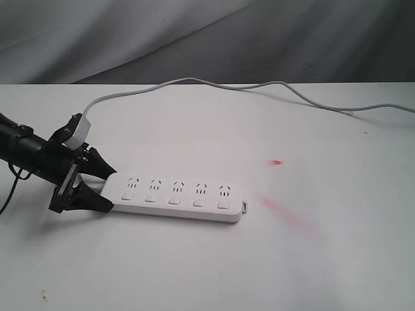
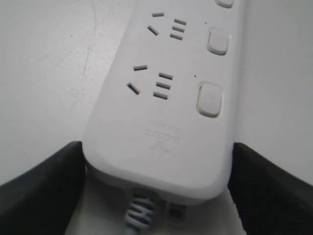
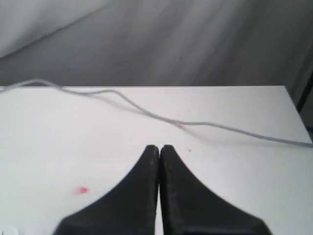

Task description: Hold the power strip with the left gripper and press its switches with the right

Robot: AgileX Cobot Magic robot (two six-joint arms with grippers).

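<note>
The white power strip (image 1: 175, 197) lies flat on the white table with its five sockets facing up. Its switches (image 1: 174, 200) run in a row along the near side; three of the switches (image 2: 209, 99) show in the left wrist view. My left gripper (image 1: 111, 190) straddles the strip's cord end, one black finger against each long side (image 2: 156, 143), shut on the power strip (image 2: 166, 122). The grey-white cord (image 1: 194, 82) loops off toward the back right. My right gripper (image 3: 159, 147) is out of the exterior view; its fingers are pressed together above bare table, holding nothing.
A small red spot (image 1: 277, 162) and a fainter red smear (image 1: 285, 210) mark the table to the right of the strip. The cord (image 3: 195, 123) crosses the table's back part. Grey cloth (image 1: 207, 32) hangs behind the far edge.
</note>
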